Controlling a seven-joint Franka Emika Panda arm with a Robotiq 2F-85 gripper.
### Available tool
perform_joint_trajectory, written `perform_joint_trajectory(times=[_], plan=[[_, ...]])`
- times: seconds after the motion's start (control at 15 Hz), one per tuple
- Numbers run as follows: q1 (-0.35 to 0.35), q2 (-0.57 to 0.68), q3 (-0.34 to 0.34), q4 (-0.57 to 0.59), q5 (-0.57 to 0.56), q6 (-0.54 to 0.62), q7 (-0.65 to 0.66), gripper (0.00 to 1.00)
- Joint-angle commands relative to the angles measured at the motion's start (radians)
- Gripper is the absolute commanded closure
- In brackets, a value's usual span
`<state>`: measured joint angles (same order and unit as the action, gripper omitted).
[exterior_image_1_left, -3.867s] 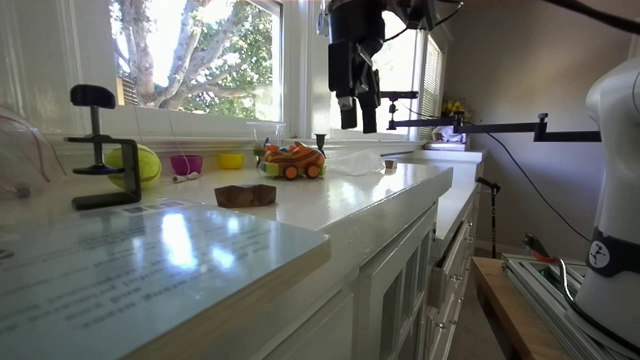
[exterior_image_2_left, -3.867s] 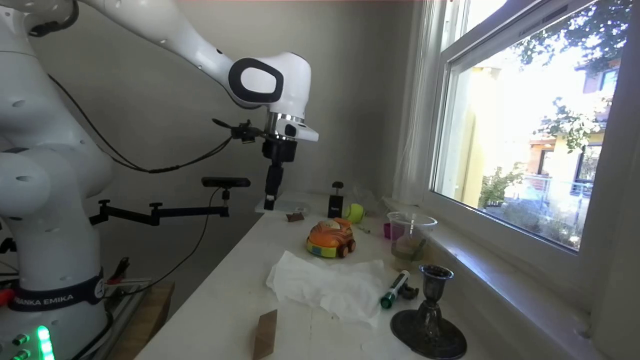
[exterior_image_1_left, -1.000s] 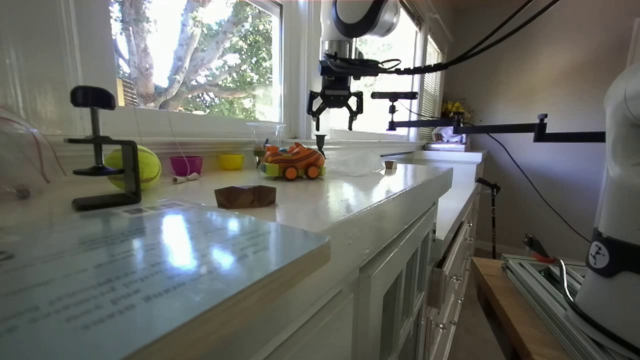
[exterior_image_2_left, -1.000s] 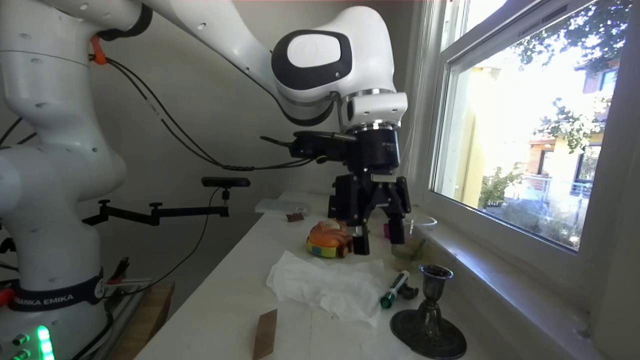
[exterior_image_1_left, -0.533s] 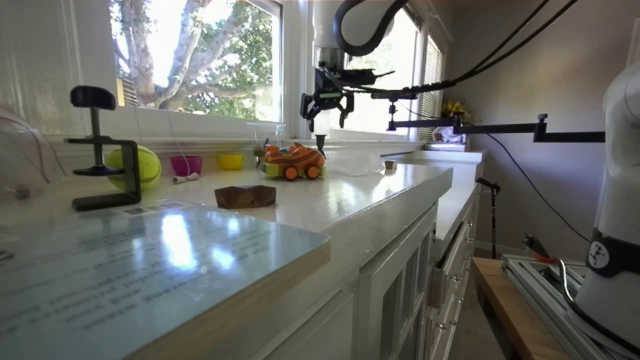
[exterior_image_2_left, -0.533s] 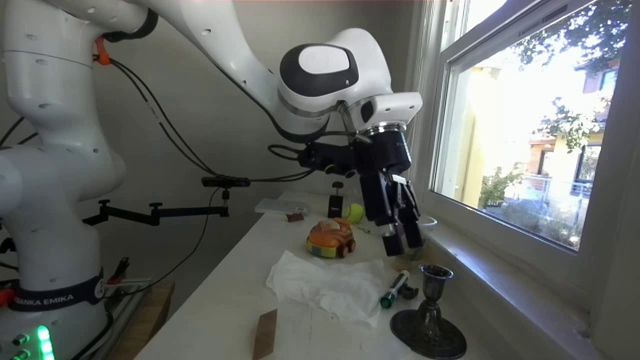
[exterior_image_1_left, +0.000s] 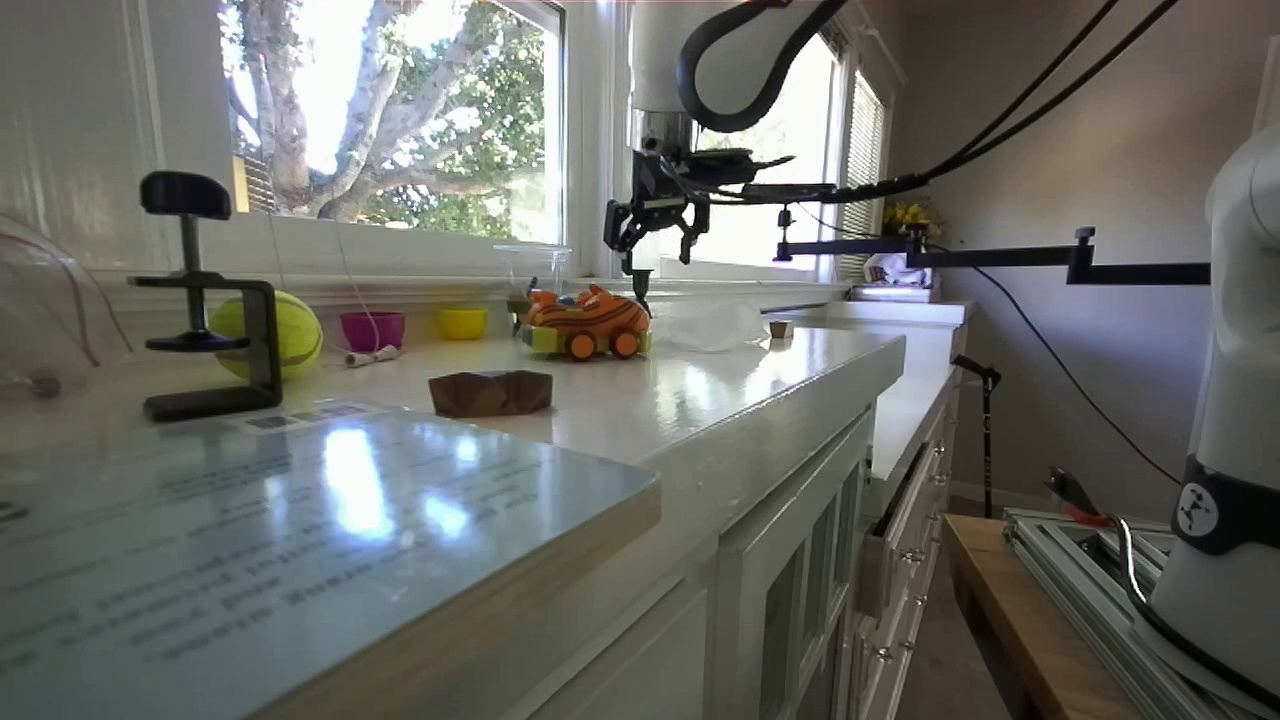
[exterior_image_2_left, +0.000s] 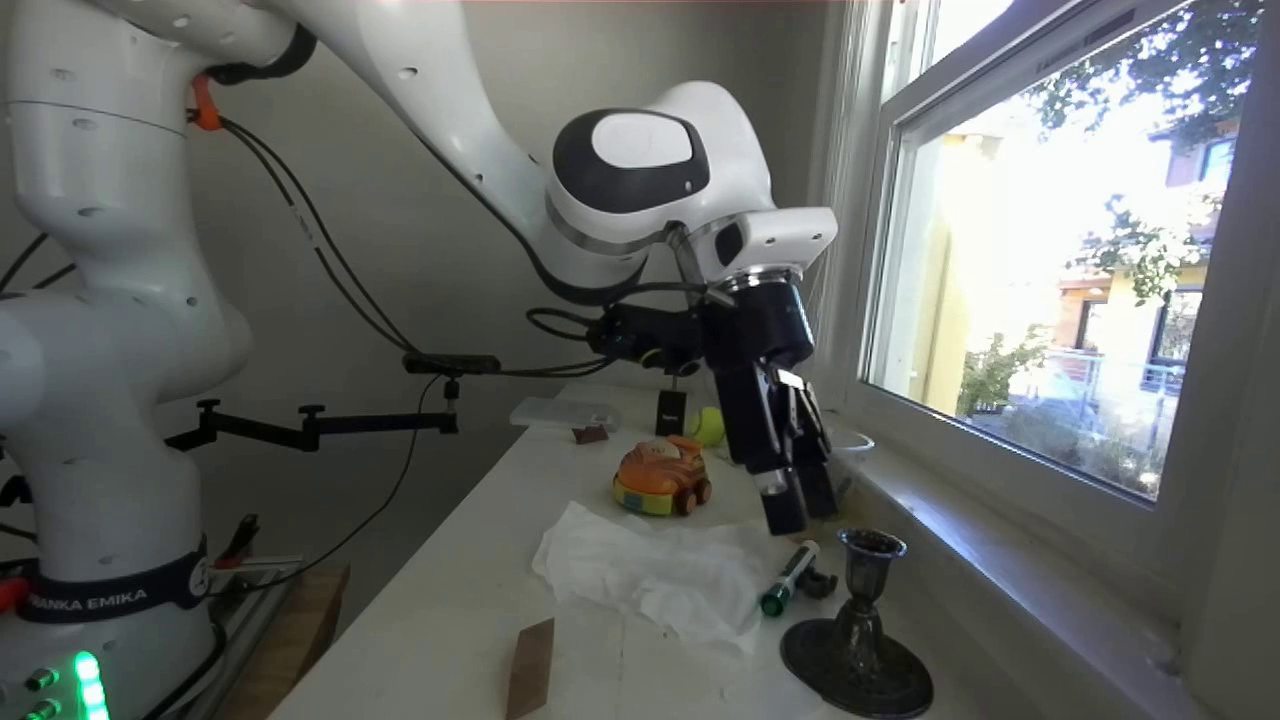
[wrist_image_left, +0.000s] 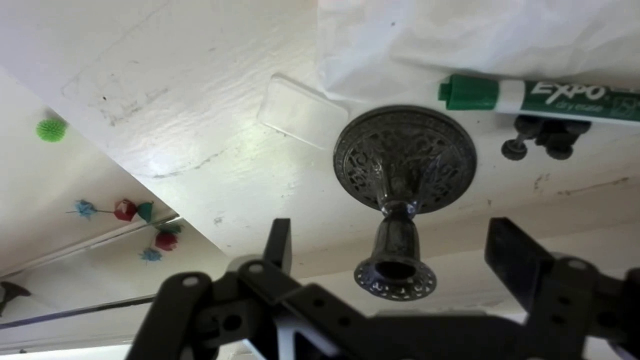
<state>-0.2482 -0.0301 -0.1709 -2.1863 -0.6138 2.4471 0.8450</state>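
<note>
The tool (wrist_image_left: 391, 235) has come down a little since half a second ago and now hangs at a tilt near the dark metal candlestick (exterior_image_2_left: 858, 632); a second ago it was more upright, and 3.9 seconds ago it was well apart from the candlestick, out past the tiger-striped toy car (exterior_image_2_left: 660, 478). It is spread wide and holds nothing: the wrist view shows the candlestick's neck and socket in its gap, while an exterior view shows clear space between tool and candlestick. The candlestick stands upright on the worktop (exterior_image_2_left: 450, 610), in the same spot as in the earlier frames. Also unmoved are the green Expo dry-erase marker (wrist_image_left: 470, 92) and the small black knobbed fitting (wrist_image_left: 555, 132), both near the candlestick's base, the crumpled white sheet (exterior_image_2_left: 650, 570) close by it, and the toy car, farther from it past the sheet. In the wrist view a clear flat rectangle (wrist_image_left: 302, 111) lies just beside the candlestick's base, to its left. Beyond the candlestick in an exterior view, the clear plastic cup (exterior_image_2_left: 850, 452), in plain sight 3.9 seconds ago, is now largely covered by the tool.
</note>
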Motion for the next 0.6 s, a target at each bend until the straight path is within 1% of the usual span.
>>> perform_joint_trajectory(times=[0.0, 0.4, 0.53], plan=[[0.002, 0.011, -0.02, 0.0, -0.015, 0.025, 0.002, 0.0], [0.004, 0.028, -0.033, -0.006, -0.007, 0.028, 0.017, 0.0], [0.005, 0.029, -0.036, -0.015, -0.063, 0.048, 0.06, 0.0]])
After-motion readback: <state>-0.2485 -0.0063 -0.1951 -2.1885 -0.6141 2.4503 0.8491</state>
